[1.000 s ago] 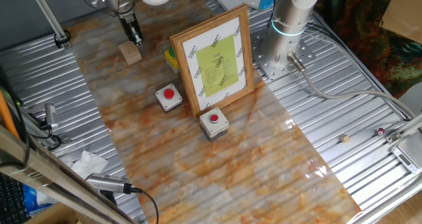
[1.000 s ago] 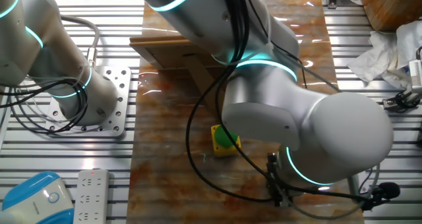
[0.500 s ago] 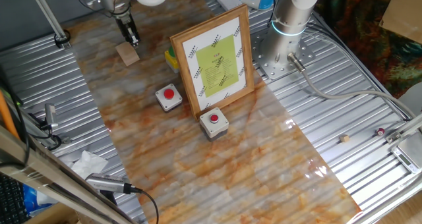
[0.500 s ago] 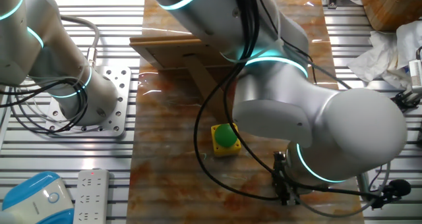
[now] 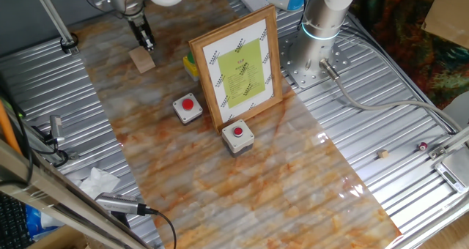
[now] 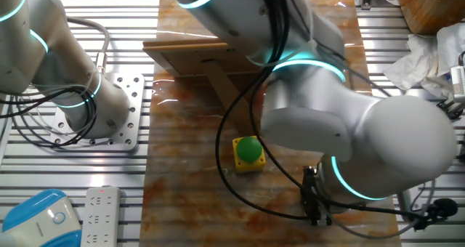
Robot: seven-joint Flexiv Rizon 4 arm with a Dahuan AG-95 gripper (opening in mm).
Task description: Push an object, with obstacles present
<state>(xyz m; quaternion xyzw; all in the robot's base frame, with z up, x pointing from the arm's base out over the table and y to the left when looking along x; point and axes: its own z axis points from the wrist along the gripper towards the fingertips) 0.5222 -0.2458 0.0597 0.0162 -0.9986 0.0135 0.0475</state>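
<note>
Hand (image 5: 149,44) seemingly closed, empty, tip touching wooden cube (image 5: 141,58), framed picture (image 5: 238,66) well apart

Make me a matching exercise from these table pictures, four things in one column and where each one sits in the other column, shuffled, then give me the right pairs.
Things:
1. wooden cube
2. gripper
3. picture frame
4. yellow box with a green button

Places:
A. standing between the red-button boxes and the arm's base
B. just above the cube's far side
C. behind the frame
D. near the far left corner of the marbled mat

Pairs: 1-D, 2-B, 3-A, 4-C
</note>
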